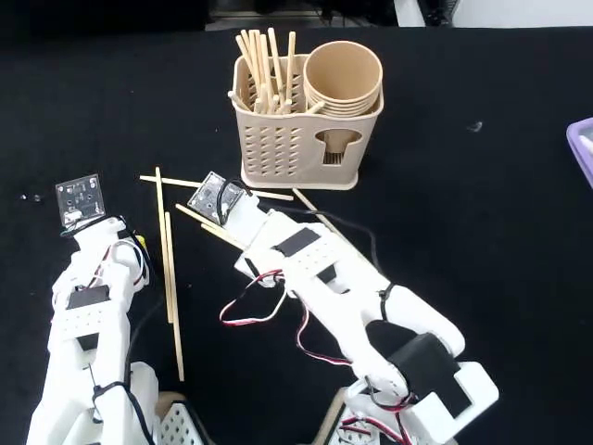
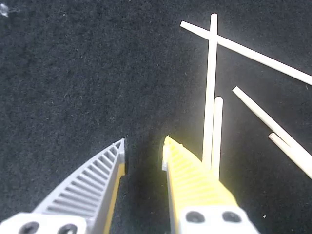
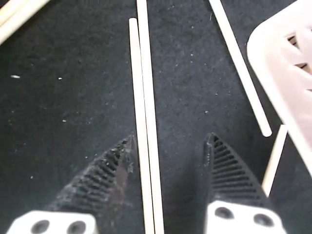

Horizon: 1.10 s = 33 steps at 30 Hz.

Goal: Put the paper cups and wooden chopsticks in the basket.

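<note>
The basket (image 1: 301,139) is seen at the far middle of the table (image 1: 491,241), with the cups (image 1: 343,79) stacked in its right compartment and a bundle of chopsticks (image 1: 264,65) stood upright in its left one. Loose chopsticks (image 1: 174,297) (at least six can be counted) are left on the table, near and left of the basket. The right gripper (image 3: 169,139) is held open, low over a pair (image 3: 144,87) lying side by side between its fingers; whether they are touched cannot be told. The left gripper (image 2: 144,141) is mostly shut, over bare table at the left, with two long chopsticks (image 2: 212,97) just beside its yellow finger (image 2: 190,180).
</note>
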Each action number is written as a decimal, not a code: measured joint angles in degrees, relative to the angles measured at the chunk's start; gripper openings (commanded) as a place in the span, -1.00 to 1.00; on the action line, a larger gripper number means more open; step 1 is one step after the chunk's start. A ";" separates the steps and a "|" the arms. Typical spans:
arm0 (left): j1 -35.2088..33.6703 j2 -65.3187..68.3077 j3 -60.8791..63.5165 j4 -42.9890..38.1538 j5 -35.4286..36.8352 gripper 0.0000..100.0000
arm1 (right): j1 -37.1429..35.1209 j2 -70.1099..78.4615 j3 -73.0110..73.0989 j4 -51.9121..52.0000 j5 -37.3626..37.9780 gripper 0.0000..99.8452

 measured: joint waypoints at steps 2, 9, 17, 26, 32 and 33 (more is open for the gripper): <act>0.00 0.00 0.00 0.00 0.00 -0.74 | 0.00 1.49 0.00 0.09 0.00 -0.54; 0.00 0.00 0.00 0.00 0.00 -0.74 | 0.00 10.64 -8.18 8.35 0.00 -0.55; 0.00 0.00 0.00 0.00 0.00 -0.74 | 0.18 16.70 -16.79 15.56 2.37 -0.95; 0.00 0.00 0.00 0.00 0.00 -0.74 | 2.99 13.71 -16.00 16.88 4.75 -0.98; 0.00 0.00 0.00 0.00 0.00 -0.74 | 4.48 -2.55 -3.25 13.45 4.92 -0.98; 0.00 0.00 0.00 0.00 0.00 -0.74 | 4.57 -5.80 -1.32 13.01 4.92 -0.98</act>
